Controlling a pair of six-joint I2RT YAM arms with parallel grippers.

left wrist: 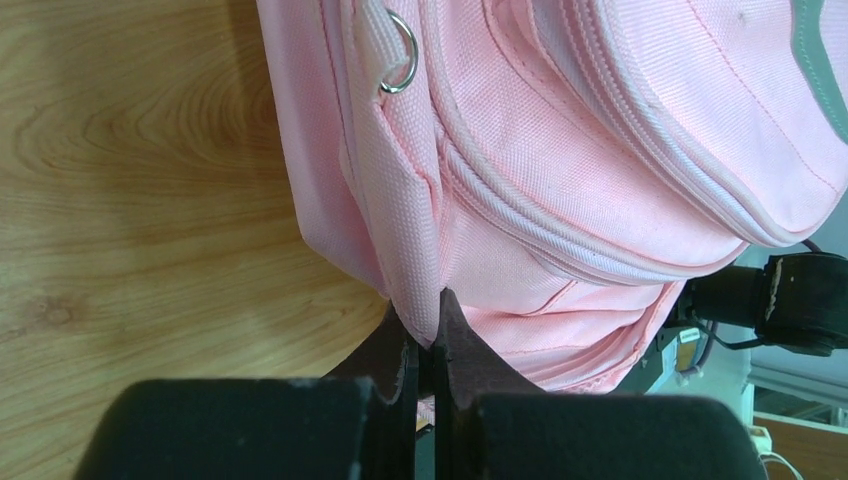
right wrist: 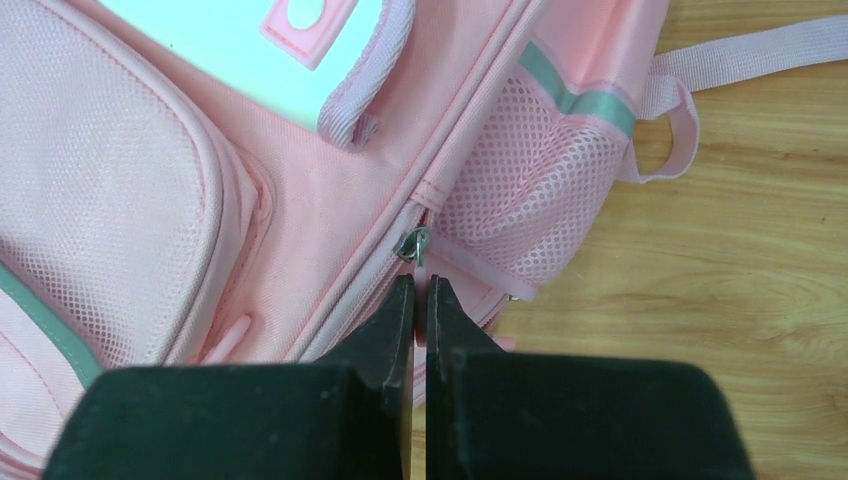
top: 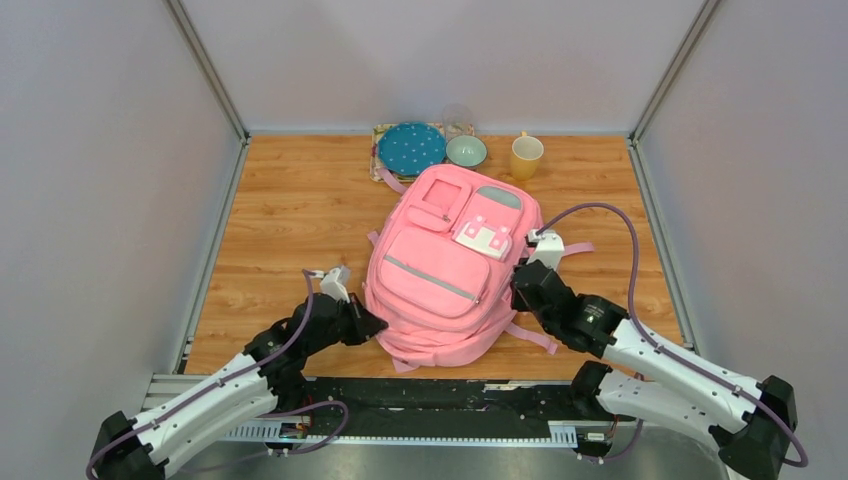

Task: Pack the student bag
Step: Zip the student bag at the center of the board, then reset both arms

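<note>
Left end effector (left wrist: pixel 437 305) pinches a side fold of the bag (top: pixel 445 265), apparently anchoring it; right end effector (right wrist: pixel 420 285) grips the zip pull (right wrist: pixel 414 243), seemingly about to let go.

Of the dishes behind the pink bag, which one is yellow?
The mug, at the right end of the row; the bowl beside it is pale green, and the plate further left is blue with dots.

light: bright, even | shadows: soft | blur: left pincer (left wrist: pixel 422 310) base
</note>
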